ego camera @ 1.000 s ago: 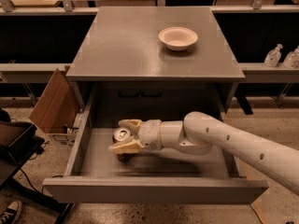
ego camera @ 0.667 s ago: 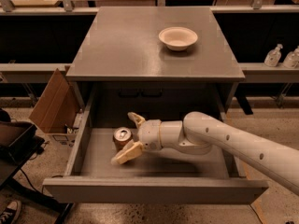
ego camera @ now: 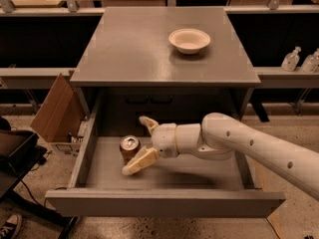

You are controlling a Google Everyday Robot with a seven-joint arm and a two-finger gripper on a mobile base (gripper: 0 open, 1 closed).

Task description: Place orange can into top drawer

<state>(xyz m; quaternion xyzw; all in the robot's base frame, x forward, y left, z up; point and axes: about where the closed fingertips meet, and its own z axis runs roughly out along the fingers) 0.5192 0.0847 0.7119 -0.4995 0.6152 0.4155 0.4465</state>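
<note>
The orange can (ego camera: 129,148) stands upright on the floor of the open top drawer (ego camera: 164,202), left of its middle. My gripper (ego camera: 138,144) is inside the drawer just right of the can, fingers spread wide. One fingertip (ego camera: 130,169) lies in front of the can, the other (ego camera: 145,121) behind it. Neither finger visibly presses on the can. The white arm reaches in from the right.
A white bowl (ego camera: 189,40) sits on the grey cabinet top (ego camera: 129,49). An open cardboard box (ego camera: 57,108) stands left of the cabinet. Clear bottles (ego camera: 291,59) sit on a shelf at the right. Dark equipment (ego camera: 15,153) is at the lower left.
The fingers have opened off the can, which now stands free on the drawer floor. The gripper has drawn back slightly to the right.
</note>
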